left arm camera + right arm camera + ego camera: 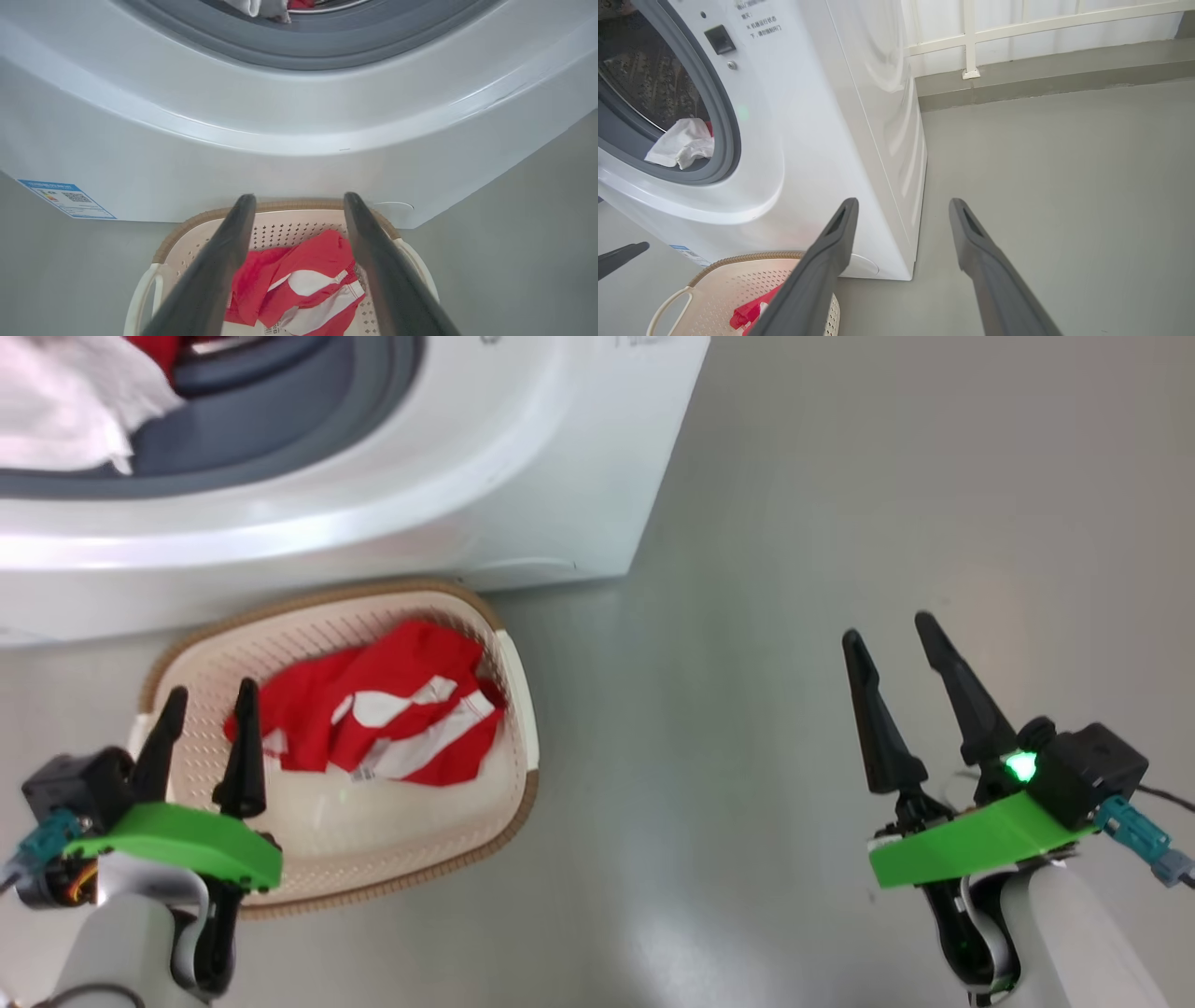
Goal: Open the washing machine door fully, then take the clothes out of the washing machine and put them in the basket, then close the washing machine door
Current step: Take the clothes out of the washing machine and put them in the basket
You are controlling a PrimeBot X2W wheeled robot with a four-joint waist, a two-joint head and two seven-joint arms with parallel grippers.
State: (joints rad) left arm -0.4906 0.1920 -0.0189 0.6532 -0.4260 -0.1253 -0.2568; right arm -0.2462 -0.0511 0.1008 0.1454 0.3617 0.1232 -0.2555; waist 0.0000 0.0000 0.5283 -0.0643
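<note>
**Left claw open over the basket, right claw open over the floor**

At the lower left of the head view, the left claw's two dark fingers stand parted with nothing caught between them. It hangs above the near left part of the basket. In the left wrist view those fingers rise from the bottom edge, and the basket shows in the gap between them.

At the lower right of the head view, the right claw is also spread wide and empty. It is above bare grey floor, well apart from the basket.

The basket sits on the floor, left of centre in the head view, with its far rim just beside the foot of the washing machine. Whether the two touch cannot be told. The red garment, with its white stripes, lies crumpled inside the basket toward the far right side.

Farther off, the washing machine takes up the upper left of the head view. The white garment lies draped on the lower lip of the grey gasket at the mouth, with a scrap of red cloth behind it. The right wrist view shows the perforated steel drum at its upper left. A blue label sits low on the machine's front, at the left of the left wrist view. Farthest back, a white railing runs along the top of the right wrist view.
</note>
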